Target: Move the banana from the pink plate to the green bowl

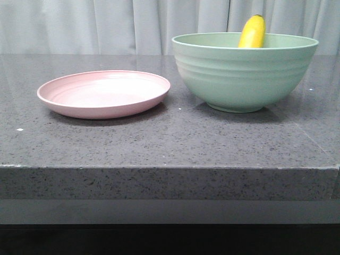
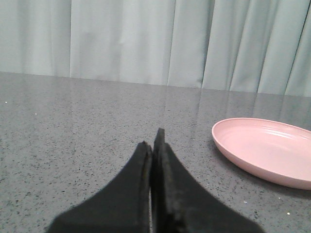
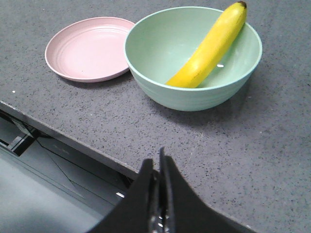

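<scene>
With both claws pinched empty, the plump yellow plastic banana (image 3: 210, 47) leaned on the ridged mint-green bowl (image 1: 241, 79) rim, so a nudge might tip it out.

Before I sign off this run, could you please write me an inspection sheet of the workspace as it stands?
Surface: dark grey speckled stone tabletop, dry, a few pale specks.
Job's things: curved bright-yellow banana lies inside the deep mint-green ridged bowl, its tip leaning above the rim; the shallow round pale-pink plate holds nothing and sits beside the bowl.
Clutter: nothing seen.
Grippers: left gripper shut, holding nothing, low over the table near the plate; right gripper shut, holding nothing, back near the table's front edge.
Cables: nothing seen.
Surroundings: pale pleated curtain behind the table.
</scene>
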`<state>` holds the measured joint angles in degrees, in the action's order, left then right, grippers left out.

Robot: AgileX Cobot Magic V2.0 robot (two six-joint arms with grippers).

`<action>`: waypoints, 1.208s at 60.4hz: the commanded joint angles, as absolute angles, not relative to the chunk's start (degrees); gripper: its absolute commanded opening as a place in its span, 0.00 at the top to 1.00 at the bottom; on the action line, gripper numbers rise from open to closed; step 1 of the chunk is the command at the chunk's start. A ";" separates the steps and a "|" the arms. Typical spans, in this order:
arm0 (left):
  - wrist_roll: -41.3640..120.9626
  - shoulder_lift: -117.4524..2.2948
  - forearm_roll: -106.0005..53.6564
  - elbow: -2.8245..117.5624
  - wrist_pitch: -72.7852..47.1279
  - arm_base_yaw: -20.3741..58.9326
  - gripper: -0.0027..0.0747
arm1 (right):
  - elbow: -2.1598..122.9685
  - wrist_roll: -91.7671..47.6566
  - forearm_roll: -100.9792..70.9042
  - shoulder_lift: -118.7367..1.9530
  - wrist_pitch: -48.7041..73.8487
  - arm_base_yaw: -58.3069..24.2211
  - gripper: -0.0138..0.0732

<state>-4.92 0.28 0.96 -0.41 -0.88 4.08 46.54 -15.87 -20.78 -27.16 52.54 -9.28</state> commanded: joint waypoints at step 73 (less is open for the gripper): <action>-4.91 1.39 0.66 -0.66 4.07 3.93 0.99 | 27.80 -15.85 -19.00 -13.67 24.85 -2.90 0.92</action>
<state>-4.83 0.28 0.96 -0.41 -0.62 4.08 28.06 -15.87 -19.04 -13.28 32.34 -3.31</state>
